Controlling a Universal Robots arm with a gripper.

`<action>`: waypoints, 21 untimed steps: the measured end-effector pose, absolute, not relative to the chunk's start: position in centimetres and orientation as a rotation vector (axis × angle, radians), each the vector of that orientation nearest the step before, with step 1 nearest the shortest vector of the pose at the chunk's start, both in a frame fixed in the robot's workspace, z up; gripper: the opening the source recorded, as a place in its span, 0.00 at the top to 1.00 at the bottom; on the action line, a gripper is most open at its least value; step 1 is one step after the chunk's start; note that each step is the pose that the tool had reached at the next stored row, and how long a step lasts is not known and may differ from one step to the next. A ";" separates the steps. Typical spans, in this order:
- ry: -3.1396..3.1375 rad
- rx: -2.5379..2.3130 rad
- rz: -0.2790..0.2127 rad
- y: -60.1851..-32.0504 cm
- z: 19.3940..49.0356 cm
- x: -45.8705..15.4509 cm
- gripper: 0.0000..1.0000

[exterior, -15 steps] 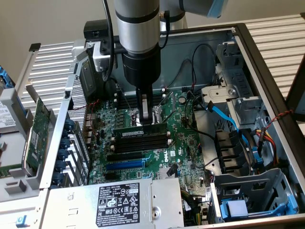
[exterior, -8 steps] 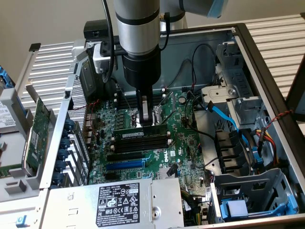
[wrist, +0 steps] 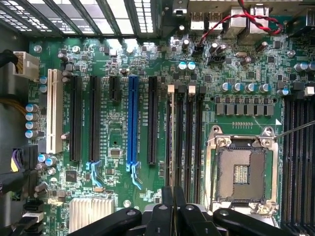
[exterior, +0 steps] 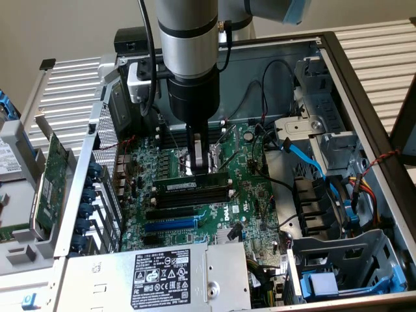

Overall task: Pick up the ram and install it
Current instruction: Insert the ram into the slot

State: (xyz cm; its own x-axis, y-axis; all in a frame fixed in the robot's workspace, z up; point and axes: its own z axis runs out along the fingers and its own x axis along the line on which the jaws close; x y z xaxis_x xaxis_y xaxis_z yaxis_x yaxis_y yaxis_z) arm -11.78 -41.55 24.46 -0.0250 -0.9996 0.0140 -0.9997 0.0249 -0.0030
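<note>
The ram is a long thin stick with a white label. It stands on edge, level, over the black memory slots in the middle of the motherboard. My gripper comes straight down from above and is shut on the ram's middle. In the wrist view the ram shows edge-on as a thin line running away from the fingertips, along the memory slots beside the CPU socket. I cannot tell whether the ram touches a slot.
The open case holds a power supply at the front. A blue cable and drive cages lie at the exterior view's right. A green expansion card stands outside the case at the left. Another slot bank lies past the socket.
</note>
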 end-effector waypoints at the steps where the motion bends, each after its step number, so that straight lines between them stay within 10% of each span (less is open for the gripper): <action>1: -2.243 2.188 0.019 -41.6 24.4 -11.8 0.87; 21: -2.243 2.188 0.019 -41.8 24.1 -11.8 0.87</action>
State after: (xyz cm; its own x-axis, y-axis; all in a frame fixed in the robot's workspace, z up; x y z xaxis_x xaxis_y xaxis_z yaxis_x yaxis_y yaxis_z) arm -11.82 -41.83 24.06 -0.0250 -0.9996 0.0143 -0.9997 0.0250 -0.0029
